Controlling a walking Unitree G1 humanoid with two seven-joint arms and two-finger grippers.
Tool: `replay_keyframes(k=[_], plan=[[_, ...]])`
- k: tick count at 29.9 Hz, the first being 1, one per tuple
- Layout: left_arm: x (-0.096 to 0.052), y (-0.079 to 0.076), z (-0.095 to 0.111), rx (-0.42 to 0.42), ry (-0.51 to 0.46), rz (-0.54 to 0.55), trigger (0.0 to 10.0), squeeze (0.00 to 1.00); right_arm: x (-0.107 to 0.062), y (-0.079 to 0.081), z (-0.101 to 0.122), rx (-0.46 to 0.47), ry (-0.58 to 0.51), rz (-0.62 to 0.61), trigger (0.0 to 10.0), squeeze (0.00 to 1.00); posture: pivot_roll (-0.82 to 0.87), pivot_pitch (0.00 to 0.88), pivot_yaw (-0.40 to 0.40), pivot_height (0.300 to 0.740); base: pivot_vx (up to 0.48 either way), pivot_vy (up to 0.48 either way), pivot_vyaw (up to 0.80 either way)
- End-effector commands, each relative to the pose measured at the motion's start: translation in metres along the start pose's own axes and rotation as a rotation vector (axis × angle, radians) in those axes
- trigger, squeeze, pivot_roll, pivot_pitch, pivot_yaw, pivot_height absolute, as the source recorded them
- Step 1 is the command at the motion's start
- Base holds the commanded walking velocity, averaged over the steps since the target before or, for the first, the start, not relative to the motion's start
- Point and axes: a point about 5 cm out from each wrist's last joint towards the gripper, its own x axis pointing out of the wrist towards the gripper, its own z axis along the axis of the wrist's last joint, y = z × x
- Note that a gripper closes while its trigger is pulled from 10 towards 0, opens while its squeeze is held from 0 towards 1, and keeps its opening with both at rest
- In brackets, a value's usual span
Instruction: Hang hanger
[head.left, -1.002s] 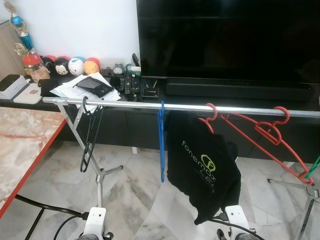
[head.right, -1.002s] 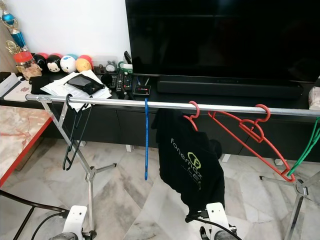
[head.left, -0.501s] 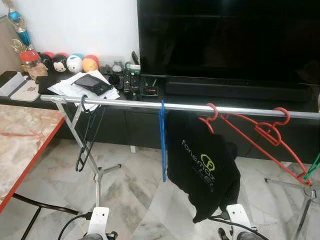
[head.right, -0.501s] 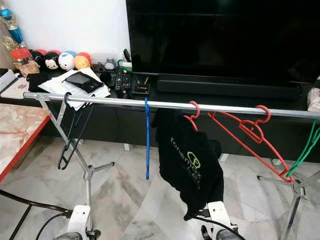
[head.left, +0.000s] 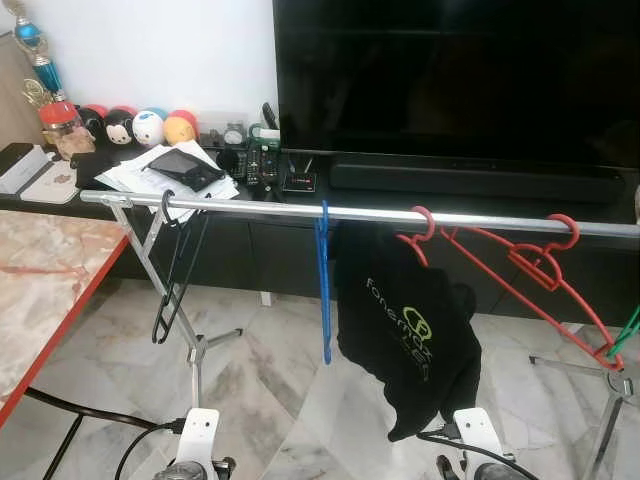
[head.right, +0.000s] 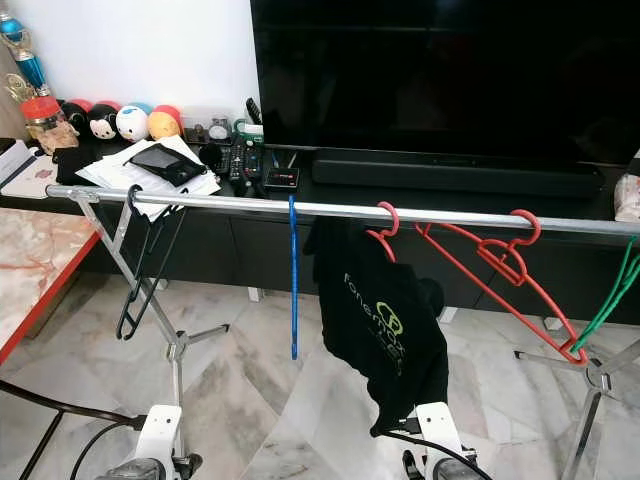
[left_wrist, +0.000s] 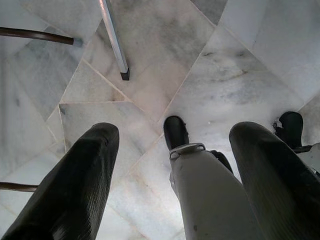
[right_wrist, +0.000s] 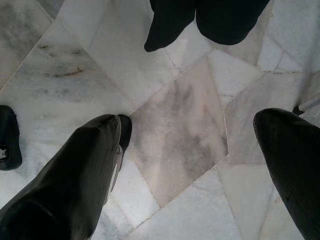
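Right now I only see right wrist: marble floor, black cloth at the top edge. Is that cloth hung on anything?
Observer: Yes. It's a black shirt on a red hanger hooked over the metal rail.
Operator: Other hangers on the rail?
Observer: Four bare ones: a black hanger near the left end, a blue hanger just left of the shirt, a tilted second red hanger to its right, and a green hanger at the far right.
Operator: Left hand carrying anything?
Observer: No. The left hand is open over the floor, nothing between its fingers.
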Motion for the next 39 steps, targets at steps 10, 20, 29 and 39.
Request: replay_keyframes(k=[10,20,29,39], plan=[[-0.0002,0.0042,0.0001,0.023,0.000,0.002,10.0,0.00,0.0003,0.0020,0.0042,-0.001,-0.014,0.006,10.0,0.00,-0.05,0.000,0.000,0.740,0.000,0.000,0.00],[-0.0002,0.0036,0.0006,0.020,-0.001,-0.001,10.0,0.00,0.0003,0.0013,0.0047,-0.012,-0.012,0.009,10.0,0.00,-0.05,0.000,-0.002,0.740,-0.025,0.000,0.00],[0.0000,0.0030,0.0026,0.022,-0.006,-0.003,10.0,0.00,0.0002,0.0006,0.0067,-0.019,-0.016,0.009,10.0,0.00,-0.05,0.000,0.001,0.740,-0.108,0.000,0.00],[0.0000,0.0023,0.0034,0.017,-0.009,-0.003,10.0,0.00,0.0002,-0.0001,0.0077,-0.029,-0.018,0.012,10.0,0.00,-0.05,0.000,0.001,0.740,-0.244,0.000,0.00]])
